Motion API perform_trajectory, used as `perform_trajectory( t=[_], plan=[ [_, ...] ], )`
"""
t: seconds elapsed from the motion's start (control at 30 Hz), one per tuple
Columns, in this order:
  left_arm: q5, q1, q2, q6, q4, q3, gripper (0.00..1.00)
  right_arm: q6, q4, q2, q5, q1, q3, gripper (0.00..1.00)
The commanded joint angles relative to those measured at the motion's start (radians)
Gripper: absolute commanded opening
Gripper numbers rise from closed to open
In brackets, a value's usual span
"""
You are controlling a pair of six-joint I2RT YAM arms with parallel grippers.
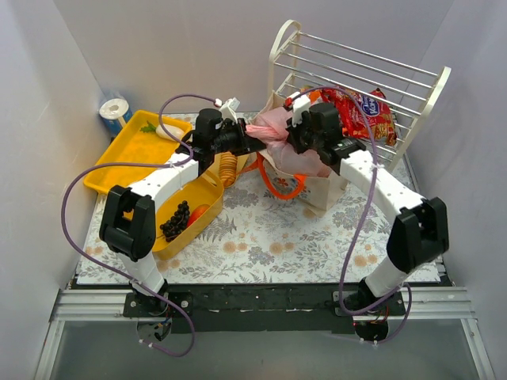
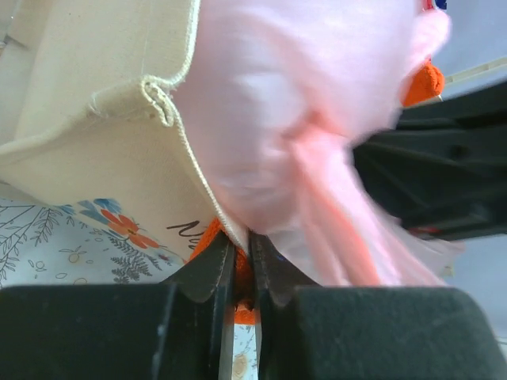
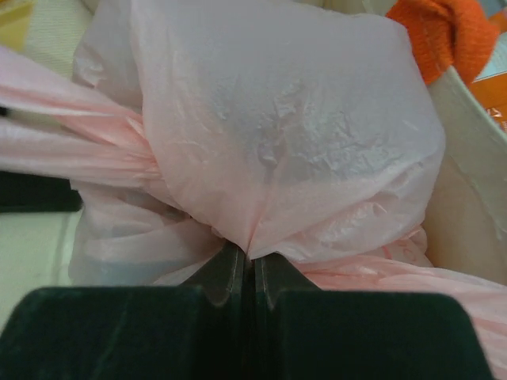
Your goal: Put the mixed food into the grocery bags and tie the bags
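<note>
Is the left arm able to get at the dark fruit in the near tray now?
Probably not yet: the left gripper is shut on the orange strap. The fruit lies uncovered in the near tray, close beside that arm's elbow.

The top camera looked down from above the near edge over the whole surface (image 1: pixel 261 237). Both wrist cameras sat very close to the pink bag (image 3: pixel 277 119), which the overhead view also showed.

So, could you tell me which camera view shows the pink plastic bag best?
The right wrist view: the pink bag fills the frame sharply, its wrinkles and twisted handles clear, pinched by the right gripper. The left wrist view shows it blurred beside the beige tote. The top view shows only a small, partly hidden patch.
</note>
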Motion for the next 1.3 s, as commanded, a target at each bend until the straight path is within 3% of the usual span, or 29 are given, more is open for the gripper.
perform_trajectory(
  t=[0.0,0.17,0.43,0.47,0.53,0.57,0.6,0.67,0.7,0.8,1.0,1.1,1.27],
  plan=[
    [0.029,0.002,-0.058,-0.032,0.060,0.019,0.00,-0.004,-0.074,0.159,0.162,0.012,0.042,0.01],
    [0.010,0.002,-0.110,-0.031,0.064,0.020,0.00,0.024,-0.099,0.221,0.262,0.007,-0.022,0.01],
    [-0.013,0.002,-0.104,0.015,0.033,0.023,0.00,0.036,-0.090,0.124,0.227,0.005,-0.062,0.01],
    [-0.022,0.002,-0.101,0.024,0.022,0.030,0.09,0.035,-0.097,0.115,0.193,0.005,-0.033,0.01],
    [-0.063,0.002,-0.103,0.065,-0.010,0.043,0.43,0.036,-0.134,0.083,0.160,0.005,0.002,0.21],
    [-0.079,0.002,-0.109,0.085,-0.010,0.048,0.67,0.036,-0.146,0.070,0.132,0.005,0.019,0.33],
    [-0.096,0.002,-0.127,0.099,-0.050,0.046,0.80,0.038,-0.162,0.044,0.120,0.005,0.056,0.57],
    [-0.140,0.003,-0.156,0.138,-0.056,0.027,0.98,0.041,-0.199,0.018,0.074,0.005,0.088,0.74],
    [-0.145,0.008,-0.173,0.147,-0.049,0.014,0.98,0.044,-0.209,-0.008,0.045,0.004,0.117,0.84],
    [-0.169,0.046,-0.247,0.152,-0.041,-0.045,0.98,0.067,-0.228,-0.052,-0.017,-0.010,0.148,0.91],
    [-0.218,0.170,-0.316,0.170,-0.093,-0.122,0.98,0.154,-0.173,-0.094,-0.221,-0.162,0.153,0.92],
    [-0.191,0.288,-0.355,0.152,-0.104,-0.150,0.98,0.179,-0.144,-0.163,-0.229,-0.183,0.125,0.92],
    [-0.277,0.330,-0.490,0.216,-0.146,-0.184,0.98,0.202,-0.055,-0.391,-0.129,-0.205,-0.035,0.93]
  ],
)
